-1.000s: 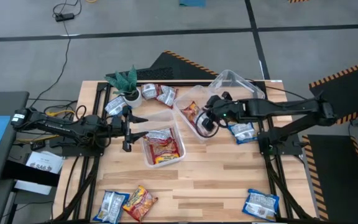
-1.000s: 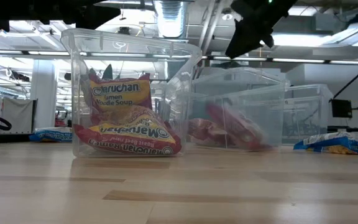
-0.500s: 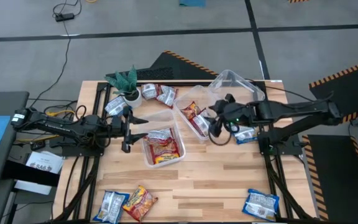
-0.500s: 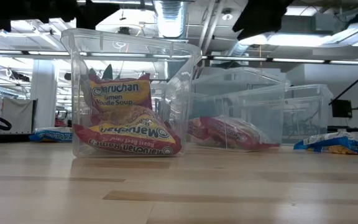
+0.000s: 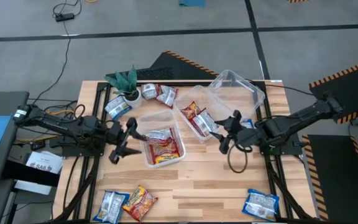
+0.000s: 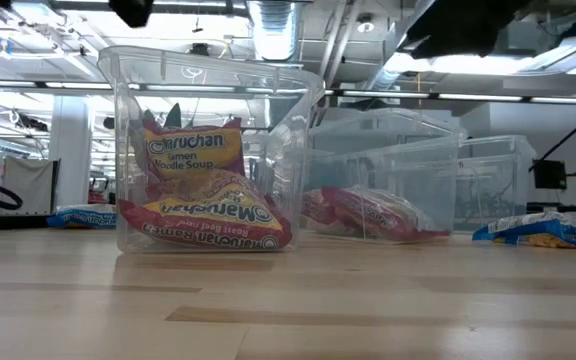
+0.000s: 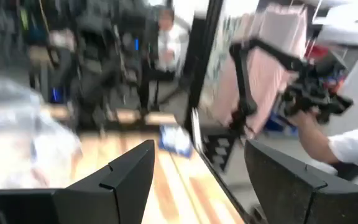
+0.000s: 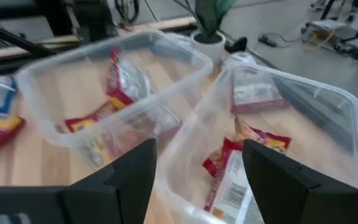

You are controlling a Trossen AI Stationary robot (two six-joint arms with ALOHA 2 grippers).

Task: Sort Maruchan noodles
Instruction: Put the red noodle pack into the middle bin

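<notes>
the left gripper (image 5: 122, 139) hangs over the table (image 5: 216, 180) just left of the middle tub (image 5: 143, 151), jaws spread and holding nothing. the right gripper (image 5: 227, 133) hangs just right of the second tub (image 5: 180, 112), jaws also wide and empty. between the two grippers sit those two tubs, touching at a corner as far as the overhead view lets me judge. a third tub (image 5: 253, 92) sits tilted near the far right corner of the table, close to its edge.

the widest open wood is the band across the near half of the table, between the tubs and the near edge. the far left corner is crowded by a small potted plant (image 5: 125, 81) and loose packets.

the noodle packets lie in several places. the middle tub holds red-orange-yellow packets (image 5: 163, 147), one standing with its label readable in the low view, one lying flat and crinkled below it. the second tub holds red-and-silver packets (image 5: 196, 116), seen from the right wrist view with a barcode panel showing. two more packets (image 5: 159, 93) lie loose on the far side beside the plant, and a blue-and-white packet (image 5: 115, 107) lies just beside the pot. near the front left edge lie a blue-and-white one (image 5: 111, 205) and an orange-yellow one (image 5: 139, 202) side by side; another blue-and-white one (image 5: 261, 203) lies at the front right edge. one more blue packet (image 5: 247, 124) lies partly hidden under the right arm.
</notes>
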